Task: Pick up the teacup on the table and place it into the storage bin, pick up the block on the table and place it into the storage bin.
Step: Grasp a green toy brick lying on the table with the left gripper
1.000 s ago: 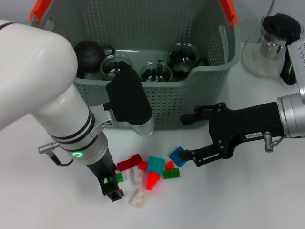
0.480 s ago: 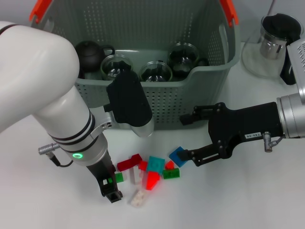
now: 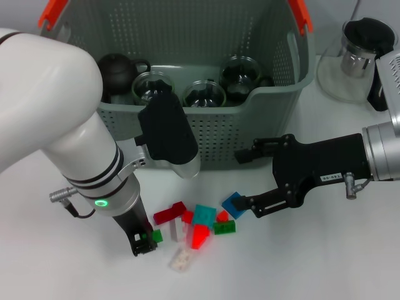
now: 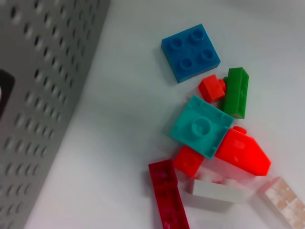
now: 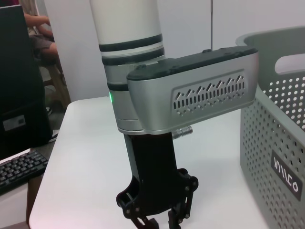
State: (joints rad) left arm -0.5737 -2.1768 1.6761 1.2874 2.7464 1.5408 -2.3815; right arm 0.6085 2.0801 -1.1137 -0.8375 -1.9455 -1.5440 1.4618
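Note:
The storage bin [image 3: 206, 134] stands at the back with three glass teacups [image 3: 204, 94] and a dark teapot [image 3: 117, 70] inside; no teacup shows on the table. Loose blocks lie in front of the bin: blue [image 3: 234, 203], teal [image 3: 203, 214], red [image 3: 200, 236], dark red [image 3: 169, 214], green [image 3: 225, 228] and a pale one [image 3: 181, 259]. My left gripper [image 3: 144, 242] points down just left of the pile, beside a small green block [image 3: 157, 235]. My right gripper [image 3: 247, 181] hangs open on the right, its lower finger next to the blue block [image 4: 190, 52], nothing between its fingers.
A glass pitcher with a black lid [image 3: 357, 56] stands at the back right. In the right wrist view the bin's wall carries a black label [image 5: 283, 174], and a keyboard [image 5: 19, 174] lies beyond the table's left edge.
My left gripper has closed slightly but stayed in place. The right arm and the blocks have not moved.

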